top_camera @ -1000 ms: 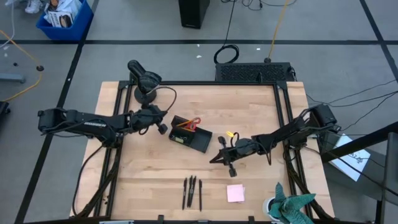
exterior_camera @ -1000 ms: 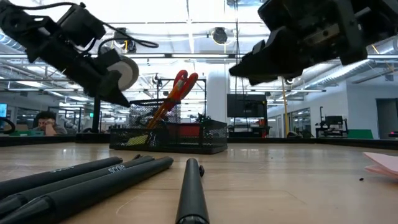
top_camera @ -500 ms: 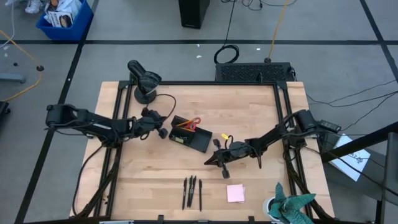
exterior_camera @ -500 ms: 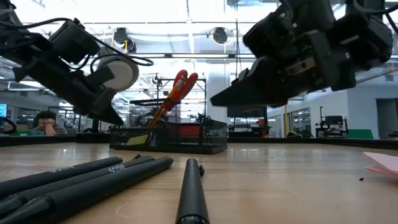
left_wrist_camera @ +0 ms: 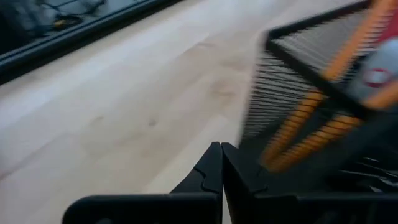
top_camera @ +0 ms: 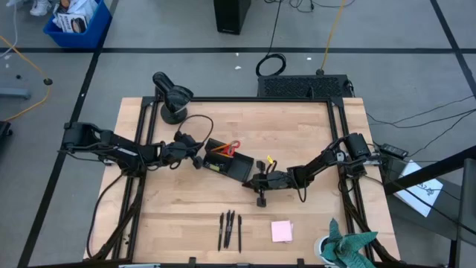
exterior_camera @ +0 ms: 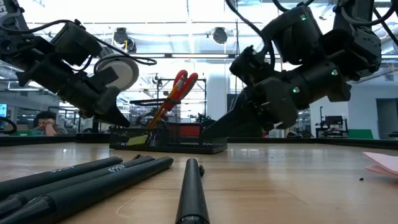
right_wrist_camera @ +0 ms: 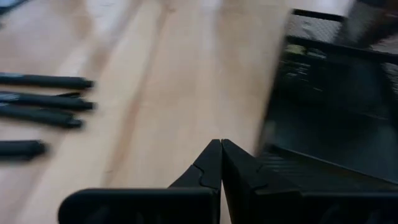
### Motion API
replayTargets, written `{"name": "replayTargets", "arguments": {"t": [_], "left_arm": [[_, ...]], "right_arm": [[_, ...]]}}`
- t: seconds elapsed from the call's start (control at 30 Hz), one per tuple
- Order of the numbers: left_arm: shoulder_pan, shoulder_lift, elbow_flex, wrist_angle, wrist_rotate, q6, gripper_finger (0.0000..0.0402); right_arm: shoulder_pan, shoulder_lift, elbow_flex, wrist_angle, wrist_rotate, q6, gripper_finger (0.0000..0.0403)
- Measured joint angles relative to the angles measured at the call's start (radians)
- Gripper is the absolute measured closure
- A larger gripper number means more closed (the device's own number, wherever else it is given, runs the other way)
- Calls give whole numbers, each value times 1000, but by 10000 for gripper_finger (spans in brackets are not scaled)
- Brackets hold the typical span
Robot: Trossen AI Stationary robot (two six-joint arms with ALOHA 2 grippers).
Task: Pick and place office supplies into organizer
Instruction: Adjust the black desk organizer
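The black mesh organizer (top_camera: 239,170) stands mid-table, holding the red-handled scissors (top_camera: 233,146) and an orange pencil (top_camera: 217,152), both leaning upright (exterior_camera: 177,87). My left gripper (top_camera: 198,158) is shut, low at the organizer's left end (left_wrist_camera: 311,81). My right gripper (top_camera: 250,183) is shut, low at the organizer's near right corner (right_wrist_camera: 336,118). Several black pens (top_camera: 229,229) lie side by side near the table's near edge, with the pink sticky-note pad (top_camera: 282,231) to their right. My left gripper's shut tips (left_wrist_camera: 221,148) sit right beside the organizer's mesh wall (left_wrist_camera: 273,106), slanting down from the table's left; I cannot tell whether they touch it. My right gripper's shut tips (right_wrist_camera: 221,144) slant in from the right beside the organizer's wall (right_wrist_camera: 280,124); touching or apart cannot be told.
A round black dome-shaped device (top_camera: 172,97) stands at the far left corner. A teal-green potted plant sits at the near right corner. Bare wood lies between the organizer and the pens (exterior_camera: 93,174).
My right gripper has moved down close to the organizer's near right corner, staying shut. My left gripper has dropped slightly lower beside the organizer's left end. The organizer and the pens have not moved.
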Motion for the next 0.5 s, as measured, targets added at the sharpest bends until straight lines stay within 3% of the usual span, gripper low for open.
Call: {"name": "replayTargets", "arguments": {"t": [0.5], "left_arm": [[-94, 0, 0, 22, 0, -42, 392]], "right_arm": [[-36, 0, 0, -51, 35, 54, 403]]}}
